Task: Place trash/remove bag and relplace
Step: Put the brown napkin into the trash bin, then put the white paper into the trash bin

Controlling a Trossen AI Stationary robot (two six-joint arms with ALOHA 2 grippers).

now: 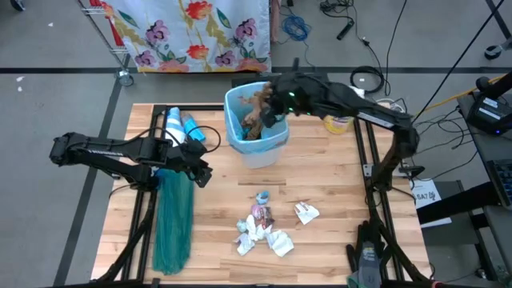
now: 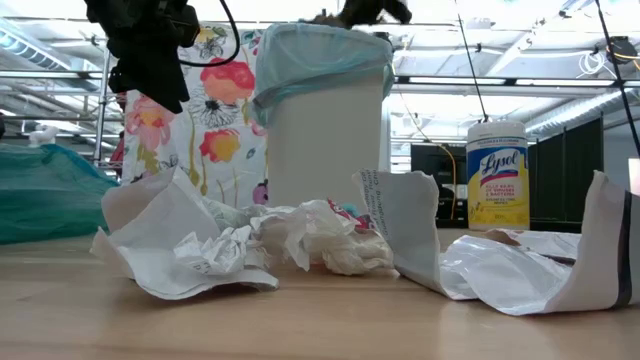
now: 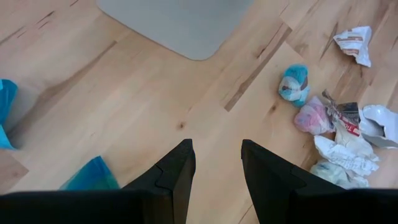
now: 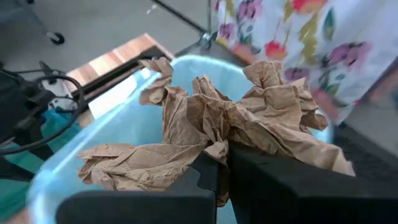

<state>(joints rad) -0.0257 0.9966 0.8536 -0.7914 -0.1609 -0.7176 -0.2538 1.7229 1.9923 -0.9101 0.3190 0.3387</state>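
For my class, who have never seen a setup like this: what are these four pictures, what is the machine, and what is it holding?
The machine is two dark robot arms at a wooden table. One picture looks straight down, one looks level across the tabletop, and two come from cameras on the arms' wrists.

The right end effector is shut on crumpled brown paper, holding it over the white bin, which is lined with a pale blue bag. The left end effector hangs open over bare wood and holds nothing.

More trash, white scraps and small coloured bits, lies on the table. A teal-green bag lies at the left, and a Lysol canister stands near the bin.
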